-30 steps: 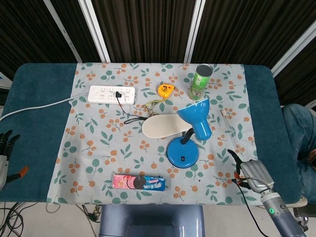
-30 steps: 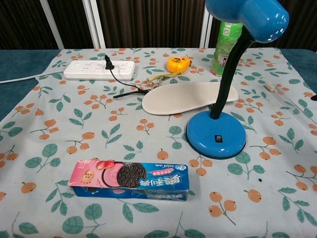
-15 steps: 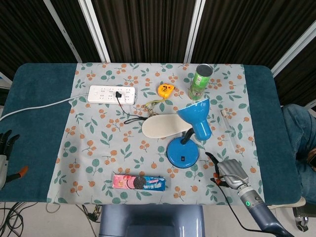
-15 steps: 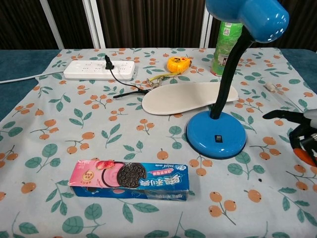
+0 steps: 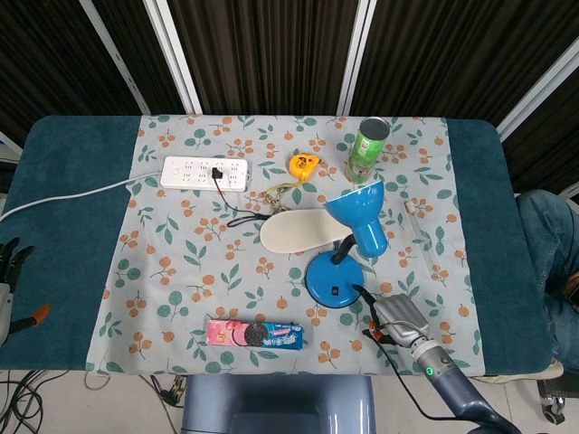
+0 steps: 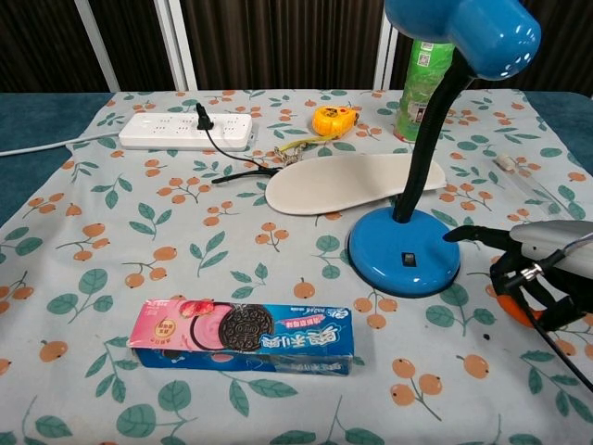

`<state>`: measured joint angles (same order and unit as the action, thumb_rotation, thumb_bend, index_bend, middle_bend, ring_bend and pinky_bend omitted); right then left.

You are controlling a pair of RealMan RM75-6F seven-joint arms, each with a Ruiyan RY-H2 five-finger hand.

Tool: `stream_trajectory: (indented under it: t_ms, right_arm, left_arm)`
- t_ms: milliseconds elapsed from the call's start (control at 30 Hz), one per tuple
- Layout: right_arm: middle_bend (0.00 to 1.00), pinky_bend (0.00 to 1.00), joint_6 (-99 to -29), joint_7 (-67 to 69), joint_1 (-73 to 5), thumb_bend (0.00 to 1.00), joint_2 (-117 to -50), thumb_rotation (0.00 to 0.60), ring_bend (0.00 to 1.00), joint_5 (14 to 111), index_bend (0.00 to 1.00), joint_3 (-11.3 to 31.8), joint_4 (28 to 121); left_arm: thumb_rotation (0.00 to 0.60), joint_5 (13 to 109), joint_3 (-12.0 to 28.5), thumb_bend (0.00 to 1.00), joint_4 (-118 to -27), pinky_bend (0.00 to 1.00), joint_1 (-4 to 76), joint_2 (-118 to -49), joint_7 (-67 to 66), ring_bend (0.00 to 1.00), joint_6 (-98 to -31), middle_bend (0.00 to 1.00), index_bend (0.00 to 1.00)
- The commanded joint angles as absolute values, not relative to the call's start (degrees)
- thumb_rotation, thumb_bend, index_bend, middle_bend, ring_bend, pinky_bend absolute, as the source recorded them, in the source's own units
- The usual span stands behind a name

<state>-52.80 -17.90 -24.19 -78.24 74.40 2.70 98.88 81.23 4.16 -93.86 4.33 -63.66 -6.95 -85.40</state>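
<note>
As the two views are read against those of a second ago, the entries run as follows.

Right hand: the right hand (image 5: 394,318) has travelled leftward along the near edge of the surface (image 5: 72,208), from well apart from the blue desk lamp (image 5: 348,249) to just beside its round base (it was absent from the chest view a second ago and now fills that view's right edge (image 6: 533,278)).

Fingers: one extended, the others curled in, and holding nothing; one dark fingertip (image 6: 460,234) points at the lamp base (image 6: 404,262), near it, but contact cannot be told.

Lamp: upright, unmoved, on the flowered cloth (image 5: 181,244) right of centre, its shade above the end of the pale shoe insole (image 5: 303,229).

Left hand: the left hand (image 5: 7,276) rests at the far left edge, fingers apart, nothing in them, unchanged.

Reading: the approach looks nearly complete; a grasp or press on the lamp has not begun.

Unmoved items: cookie pack (image 5: 254,334), power strip (image 5: 205,173), tape measure (image 5: 299,163), green can (image 5: 365,149).
</note>
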Motion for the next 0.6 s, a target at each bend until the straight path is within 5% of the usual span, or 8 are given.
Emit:
stream_trajectory:
  t_ms: [33, 600]
  right_arm:
    - [0.61, 0.84, -52.6, -18.3, -24.6, 0.59, -78.9, 0.600, 0.69, 74.1, 0.01, 2.5, 98.8]
    - [0.61, 0.91, -51.6, -20.3, -27.1, 0.59, -82.6, 0.600, 0.69, 71.3, 0.01, 2.5, 97.1]
  left_arm:
    - [0.600, 81.3, 4.3, 0.16, -93.8, 0.06, 4.3, -63.7, -7.1, 0.00, -85.6, 0.01, 0.12]
    - [0.600, 80.9, 4.3, 0.16, -93.9, 0.06, 4.2, -63.7, -7.4, 0.00, -85.6, 0.01, 0.12]
